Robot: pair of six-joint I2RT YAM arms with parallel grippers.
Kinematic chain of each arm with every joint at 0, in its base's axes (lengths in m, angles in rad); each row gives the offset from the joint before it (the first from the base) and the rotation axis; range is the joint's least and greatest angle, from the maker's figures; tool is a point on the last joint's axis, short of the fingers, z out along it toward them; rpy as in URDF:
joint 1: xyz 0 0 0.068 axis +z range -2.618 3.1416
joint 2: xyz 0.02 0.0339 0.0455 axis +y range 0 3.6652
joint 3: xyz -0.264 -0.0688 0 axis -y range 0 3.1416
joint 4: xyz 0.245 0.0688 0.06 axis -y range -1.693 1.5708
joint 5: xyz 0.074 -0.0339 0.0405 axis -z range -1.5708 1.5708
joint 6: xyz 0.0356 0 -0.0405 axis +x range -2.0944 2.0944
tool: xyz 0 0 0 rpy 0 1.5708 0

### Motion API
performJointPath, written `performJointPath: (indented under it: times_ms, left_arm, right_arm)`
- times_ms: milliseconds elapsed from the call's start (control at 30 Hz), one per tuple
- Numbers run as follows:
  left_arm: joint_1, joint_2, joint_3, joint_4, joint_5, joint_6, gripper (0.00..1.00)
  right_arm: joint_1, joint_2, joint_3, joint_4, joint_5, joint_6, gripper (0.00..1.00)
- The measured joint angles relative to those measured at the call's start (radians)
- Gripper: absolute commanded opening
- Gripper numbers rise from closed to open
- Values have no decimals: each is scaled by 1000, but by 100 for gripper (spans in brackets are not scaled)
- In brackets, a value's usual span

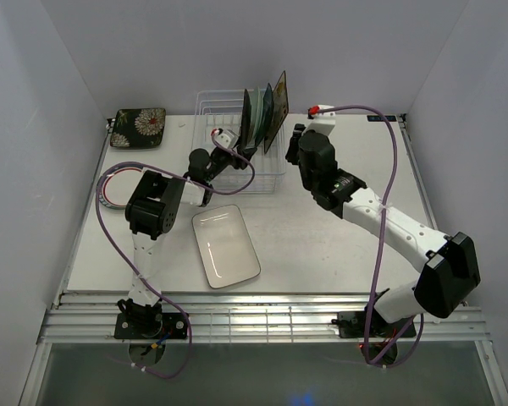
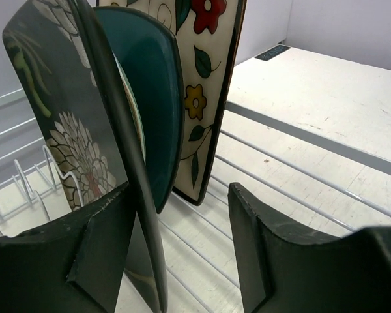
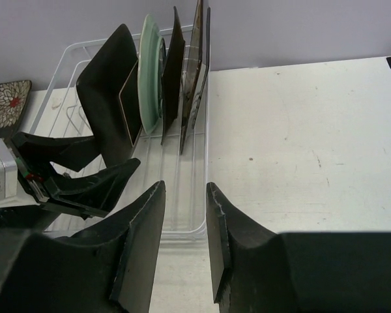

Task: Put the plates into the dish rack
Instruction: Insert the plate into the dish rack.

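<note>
Plates [image 1: 267, 114] stand on edge in the dish rack [image 1: 205, 106] by the bench's [image 1: 322, 245] far edge. The white rectangular plate [image 1: 226, 245] lies flat mid-bench, long side running near to far, with room around it. The left jaws and right jaws are released.

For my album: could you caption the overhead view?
Several plates stand in the rack; three more wait on the table.

plates [image 1: 267, 114] stand in the dish rack [image 1: 205, 110], another plate [image 1: 226, 245] before it
</note>
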Motion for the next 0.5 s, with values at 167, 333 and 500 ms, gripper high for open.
performJointPath:
  times_ms: [167,333,500]
  left_arm:
    - [0,0,31,-66,-1,1,74]
    - [4,2,90,-151,-2,1,75]
    - [16,2,167,-214,-1,-3,75]
  right_arm:
    - [-4,-13,-2,1,-8,1,38]
    - [-5,-23,-17,1,-14,3,38]
    - [-9,-23,-21,1,-20,4,38]
